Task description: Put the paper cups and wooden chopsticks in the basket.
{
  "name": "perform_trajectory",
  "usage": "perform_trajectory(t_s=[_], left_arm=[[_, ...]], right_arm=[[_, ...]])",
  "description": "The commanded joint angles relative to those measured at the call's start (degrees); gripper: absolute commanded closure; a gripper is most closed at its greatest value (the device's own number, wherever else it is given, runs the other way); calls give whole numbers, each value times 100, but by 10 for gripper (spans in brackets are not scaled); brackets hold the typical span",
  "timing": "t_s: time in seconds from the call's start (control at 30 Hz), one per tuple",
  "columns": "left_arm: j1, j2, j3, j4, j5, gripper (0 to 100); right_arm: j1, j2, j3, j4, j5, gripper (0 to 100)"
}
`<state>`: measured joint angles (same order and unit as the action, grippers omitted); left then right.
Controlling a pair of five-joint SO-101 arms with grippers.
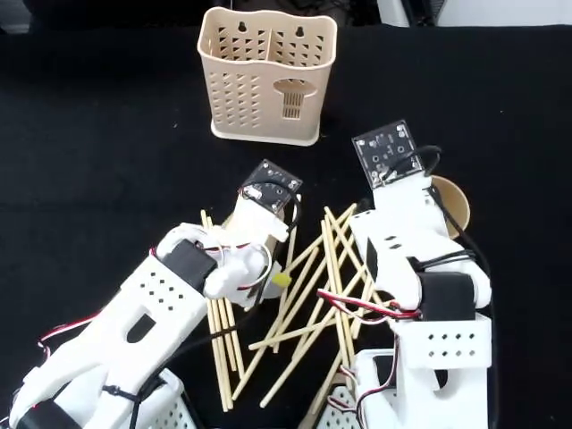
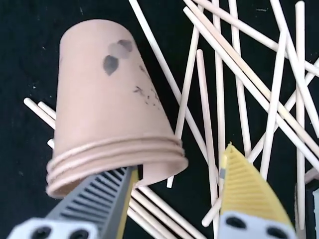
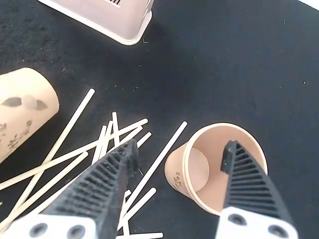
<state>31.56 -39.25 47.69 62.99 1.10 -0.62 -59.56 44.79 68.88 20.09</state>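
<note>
Black desk [image 1: 89, 134] carrying all items, with two white arms reaching in from its near edge.

Left arm [image 1: 134, 331]: its jaws stand wide apart. The grey jaw's tip is at the rims of the stack of paper cups [image 2: 107, 99]. The yellow jaw is clear of the stack, above loose sticks. Nothing is gripped.

Right arm [image 1: 420, 295]: its jaws are likewise spread wide and hold nothing. The single paper cup [image 3: 202, 172] lies below them, and one jaw overlaps its rim in the wrist view. Contact cannot be judged.

Basket [image 1: 266, 98]: beige with perforated walls, upright at the far middle of the desk, divided into two compartments. All cups and sticks lie on the desk outside it.

Stack of paper cups [image 1: 257, 234]: several nested cups, as the crowded rims show. It lies on its side across some sticks, base pointing towards the basket.

Single paper cup [image 1: 454, 207]: on its side, beside the right arm's wrist. Its mouth faces the wrist camera, and the bare inner base is visible.

Wooden chopsticks [image 1: 227, 349]: many, scattered and crossing one another between the two arms.
</note>
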Motion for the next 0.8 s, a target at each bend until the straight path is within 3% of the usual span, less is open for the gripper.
perform_trajectory(t_s=[0.0,0.4,0.63,0.77], left_arm=[[-110,-360,-286,290,-26,726],[163,-1934,-488,571,-35,722],[-848,-2857,-497,932,-589,723],[-2088,-3455,-356,1213,-1134,724]], right_arm=[[70,-66,-13,-26,0,709],[62,-75,57,-35,-44,709],[26,-75,778,-475,18,709],[-563,-92,1191,-501,545,709]])
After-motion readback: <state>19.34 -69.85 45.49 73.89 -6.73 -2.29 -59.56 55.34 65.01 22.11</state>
